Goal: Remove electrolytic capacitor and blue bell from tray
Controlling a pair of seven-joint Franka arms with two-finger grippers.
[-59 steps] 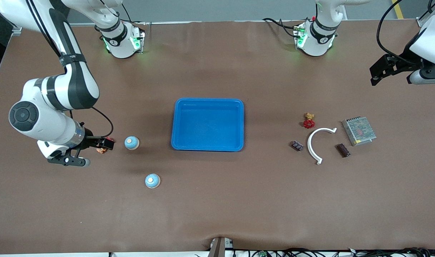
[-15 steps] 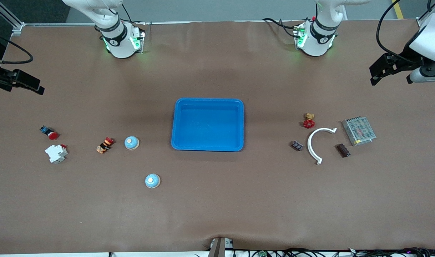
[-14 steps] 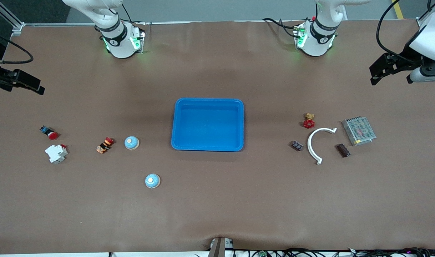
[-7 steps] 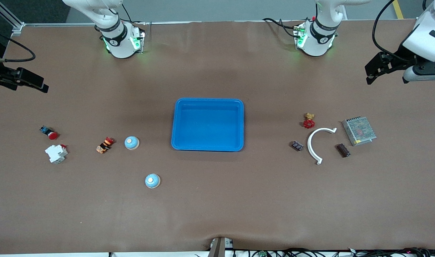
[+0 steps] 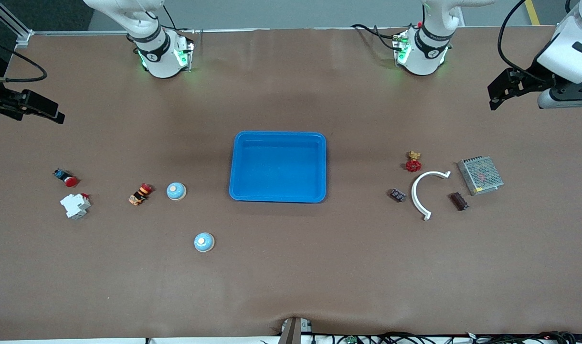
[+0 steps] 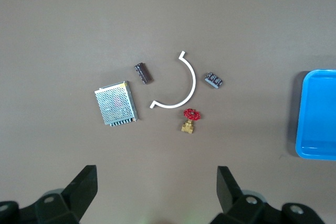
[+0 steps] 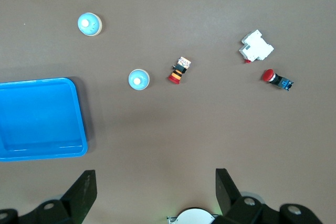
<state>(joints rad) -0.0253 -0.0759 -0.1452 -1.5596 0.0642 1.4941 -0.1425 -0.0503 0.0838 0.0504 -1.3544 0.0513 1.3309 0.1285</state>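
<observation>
Front view: the brown tabletop [image 5: 291, 286] is wide and flat, with a grey floor strip along its top edge. A blue tray [image 5: 278, 166] sits in the middle with nothing in it. Toward the right arm's end lie two small blue bells. One bell [image 5: 176, 191] is beside the tray, and the second bell [image 5: 204, 242] is nearer to the camera. Close by are a striped part [image 5: 140, 194], a white switch block [image 5: 75, 205] and a red button [image 5: 66, 178]. Toward the left arm's end lie a dark capacitor [image 5: 459, 200], a white curved piece [image 5: 425, 192], a small dark chip [image 5: 397, 195], a red valve [image 5: 413, 162] and a metal box [image 5: 480, 175]. The left tool [image 5: 503, 89] hangs over the bare tabletop at its arm's end; the right tool [image 5: 35, 107] hangs over the other end. I cannot tell their fingers from here.

Left wrist view: the left tool [image 6: 155, 192] shows its fingers spread wide, holding nothing. It looks down on the capacitor [image 6: 143, 73], which lies between the metal box [image 6: 116, 103] and the white curved piece [image 6: 178, 84].

Right wrist view: the right tool [image 7: 155, 192] also has its fingers spread wide and bare. Both bells [image 7: 139, 79] [image 7: 89, 24] show here, with the tray [image 7: 79, 119] at the edge.
</observation>
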